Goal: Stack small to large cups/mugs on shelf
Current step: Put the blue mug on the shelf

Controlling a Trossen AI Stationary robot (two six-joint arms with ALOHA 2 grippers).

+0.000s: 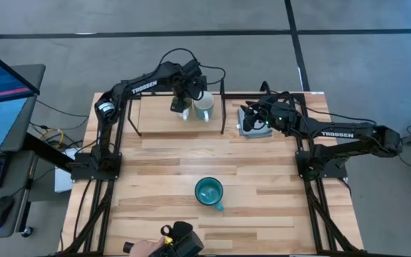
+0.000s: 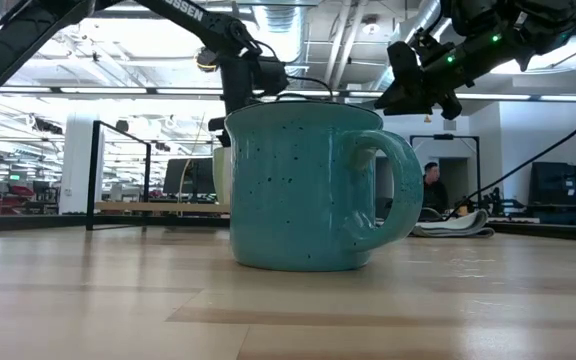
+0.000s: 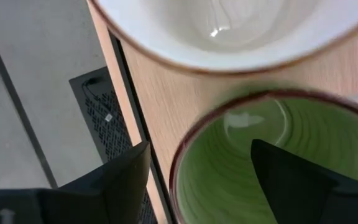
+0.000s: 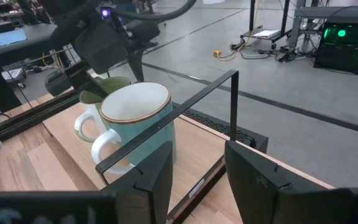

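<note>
Teal mug on the bench, two mugs on the shelf.
The teal mug (image 1: 209, 191) stands alone on the bench (image 1: 277, 207). On the shelf (image 1: 155, 114), the released left pincer (image 1: 180, 106) straddles the green mug's (image 3: 260, 162) rim beside the white mug (image 1: 204, 106). The right pincer (image 1: 252, 118) hangs nearby, its fingers apart, grasping nothing.

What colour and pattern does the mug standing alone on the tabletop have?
The mug is teal blue with dark speckles, clearest in the low view.

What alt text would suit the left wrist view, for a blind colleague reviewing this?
The left tool hangs open over a green mug, one finger inside its rim and the other outside. A white mug stands just beyond it on the pale wooden shelf, near the shelf's edge.
</note>
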